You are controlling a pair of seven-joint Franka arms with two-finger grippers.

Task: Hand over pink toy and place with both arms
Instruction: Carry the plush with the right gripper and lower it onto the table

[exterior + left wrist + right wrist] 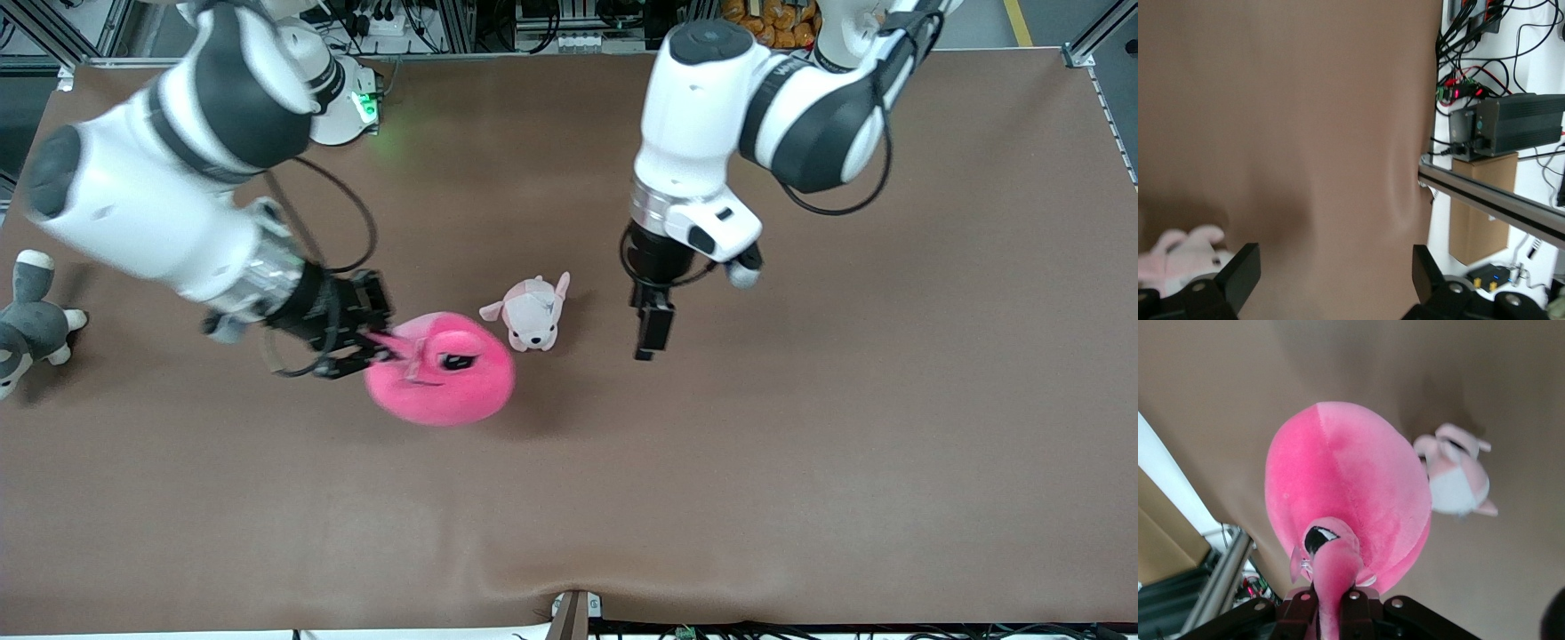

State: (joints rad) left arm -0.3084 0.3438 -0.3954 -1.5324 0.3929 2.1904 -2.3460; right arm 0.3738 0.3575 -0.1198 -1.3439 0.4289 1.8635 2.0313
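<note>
Right end effector [378,342] is clamped on the pink toy [442,370], held above the desk [800,444], with the left end effector [652,333] open at roughly its 3 o'clock, drawing away after the handover.

A: The front view looks down from high across the brown table [800,462], facing both bases at twelve o'clock.

B: The right wrist view sits close over the pink toy [1345,493]; both wrist views share the puppy plush [1175,257].
</note>
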